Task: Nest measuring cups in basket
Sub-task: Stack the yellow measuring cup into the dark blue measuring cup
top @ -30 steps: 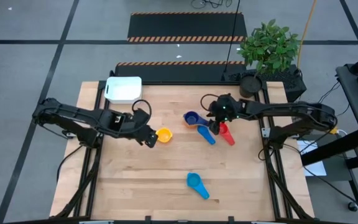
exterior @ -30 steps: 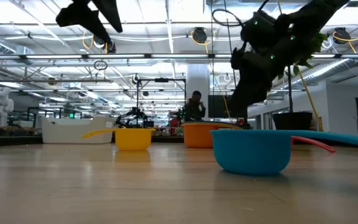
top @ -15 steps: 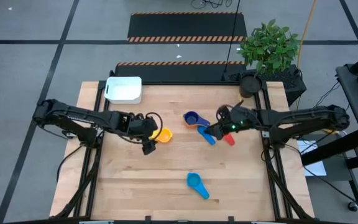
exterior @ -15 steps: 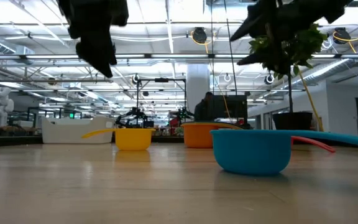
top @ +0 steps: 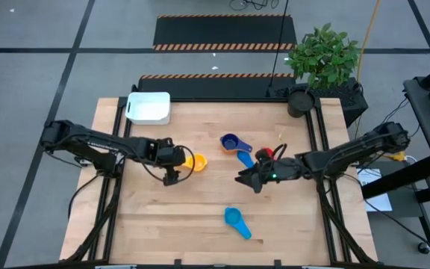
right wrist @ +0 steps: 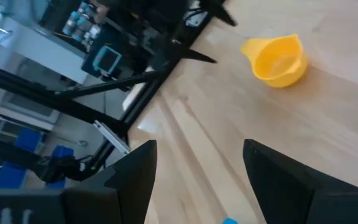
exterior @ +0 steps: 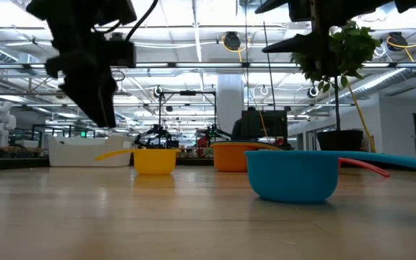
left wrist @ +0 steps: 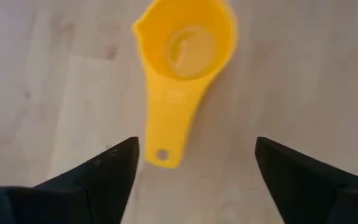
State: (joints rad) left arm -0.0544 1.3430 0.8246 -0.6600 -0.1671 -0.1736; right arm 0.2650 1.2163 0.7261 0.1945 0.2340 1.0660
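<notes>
The yellow measuring cup (top: 196, 161) sits upright on the wooden table, its handle pointing at my left gripper (top: 172, 176). That gripper hangs open well above the table, its fingers higher than the cup and its handle, without touching it. My right gripper (top: 242, 180) is open and holds nothing; it floats mid-table, pointing toward the table's left. A dark blue cup (top: 230, 142), a lighter blue cup (top: 244, 158) and a red cup (top: 263, 154) lie together behind it. Another light blue cup (top: 234, 218) rests nearer the front edge. The white basket (top: 149, 107) stands at the far left.
In the low view an orange cup (exterior: 231, 157) stands behind the light blue one (exterior: 292, 174). A potted plant (top: 323, 56) sits past the table's far right corner. Bare wood lies between the yellow cup and the basket.
My left gripper has sunk toward the table beside the yellow cup and rolled about its own axis. My right gripper has left the cluster of blue and red cups, swinging toward the table's near edge and left while turning. The cups have stayed where they were.
</notes>
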